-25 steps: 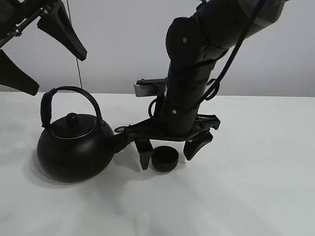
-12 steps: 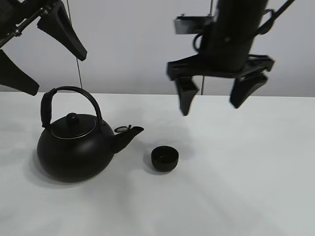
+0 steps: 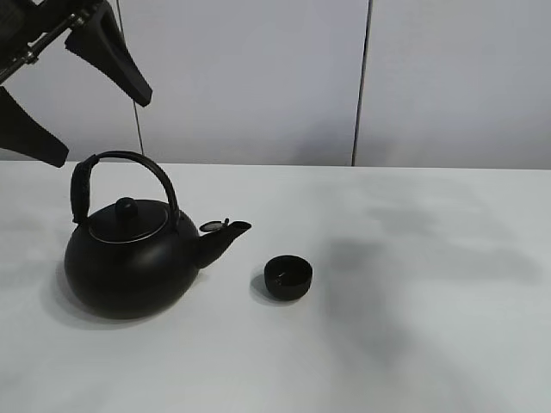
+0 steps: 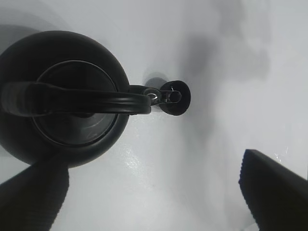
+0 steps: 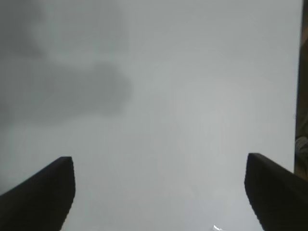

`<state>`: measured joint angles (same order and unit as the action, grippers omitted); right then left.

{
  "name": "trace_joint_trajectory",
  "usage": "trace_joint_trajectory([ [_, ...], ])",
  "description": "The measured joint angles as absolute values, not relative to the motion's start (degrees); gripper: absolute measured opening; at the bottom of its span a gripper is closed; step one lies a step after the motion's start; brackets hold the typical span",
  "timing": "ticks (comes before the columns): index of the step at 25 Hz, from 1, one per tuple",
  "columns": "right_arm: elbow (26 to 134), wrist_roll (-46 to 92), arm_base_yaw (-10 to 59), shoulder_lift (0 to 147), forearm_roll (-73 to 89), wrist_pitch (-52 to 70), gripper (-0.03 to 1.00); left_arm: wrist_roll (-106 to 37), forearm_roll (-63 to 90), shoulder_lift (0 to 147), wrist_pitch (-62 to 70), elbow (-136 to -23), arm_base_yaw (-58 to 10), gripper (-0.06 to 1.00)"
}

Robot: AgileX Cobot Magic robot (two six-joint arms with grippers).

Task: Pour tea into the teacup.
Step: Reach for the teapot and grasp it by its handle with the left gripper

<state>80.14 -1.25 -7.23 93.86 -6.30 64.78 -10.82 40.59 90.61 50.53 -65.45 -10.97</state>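
Note:
The tiny black teacup (image 3: 288, 277) stands upright on the white table, just right of the spout of the big black kettle (image 3: 129, 258). No tea shows. My left gripper (image 3: 99, 129) hangs open high above the kettle's handle, holding nothing. From the left wrist view the kettle (image 4: 72, 101) and teacup (image 4: 175, 97) lie far below the open left gripper (image 4: 154, 192). My right gripper (image 5: 159, 192) is out of the exterior high view; its wrist view shows it open over bare table, with nothing between its fingers (image 5: 43, 192).
The white table (image 3: 413, 327) stretches wide to the right of the teacup and in front of it. A pale panelled wall (image 3: 258, 77) stands behind. A dark strip (image 5: 303, 96) shows at one edge of the right wrist view.
My right arm lifted away from the teacup, which it was straddling, and rose out of the exterior high view. The teacup stayed in place. Left arm and kettle are unmoved.

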Motion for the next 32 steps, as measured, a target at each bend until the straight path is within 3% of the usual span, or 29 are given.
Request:
trace_joint_trajectory([
  [9,74.1,1.35,-9.24,69.52,0.0,69.6,0.63,-10.82,40.59,90.61,50.53,-65.45,-10.97,0.69],
  [21,42.44,2.87,-9.24,13.44,0.67,66.9,0.69,-10.82,40.59,90.61,50.53,-65.45,-10.97,0.69],
  [27,35.34,2.63,-9.24,-0.57,0.5,69.37,0.69,-10.82,40.59,90.61,50.53,-65.45,-10.97,0.69],
  [32,33.07,2.63,-6.02,-1.05,0.72,70.92,0.69,-10.82,40.59,90.61,50.53,-65.45,-10.97,0.69],
])
